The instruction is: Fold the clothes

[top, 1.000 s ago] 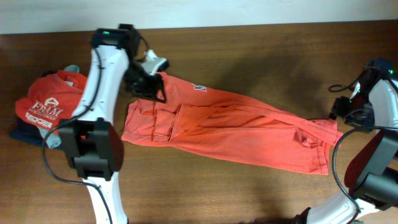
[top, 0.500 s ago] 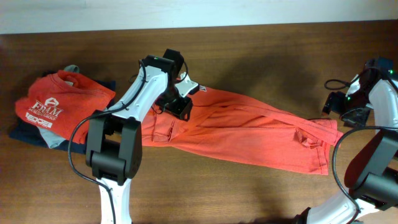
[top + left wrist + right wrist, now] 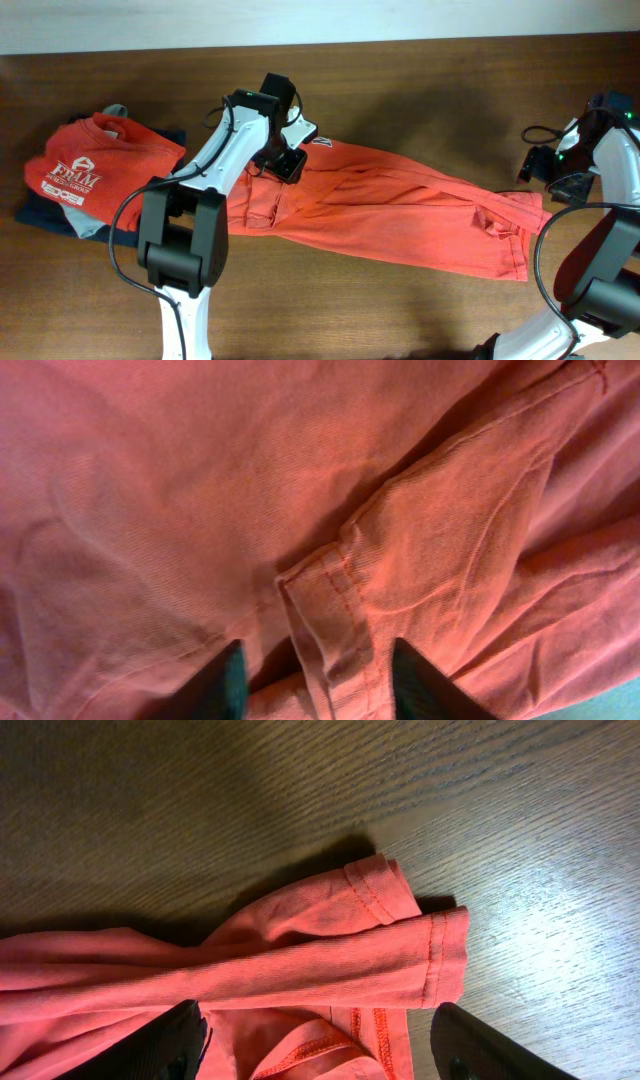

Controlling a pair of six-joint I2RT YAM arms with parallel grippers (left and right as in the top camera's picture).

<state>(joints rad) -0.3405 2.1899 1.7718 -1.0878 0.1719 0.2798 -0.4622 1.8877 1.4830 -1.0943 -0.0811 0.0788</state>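
Overhead looks straight down on the whole table (image 3: 400, 90). Left wrist sits very close above the coral-red T-shirt (image 3: 400, 205). Right wrist sits near its end, which overhead also shows.

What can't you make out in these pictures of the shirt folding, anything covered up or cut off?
Lettering on the coral T-shirt: overhead, a small white mark beside the left pincer, unreadable.
Grey and navy garments: overhead, buried under the red tee, only edges show.
Right pincer: right wrist view, fingers cut by the bottom edge; overhead, arm partly cut by the right edge.
Shirt outline: left wrist view, too close, fills the frame.
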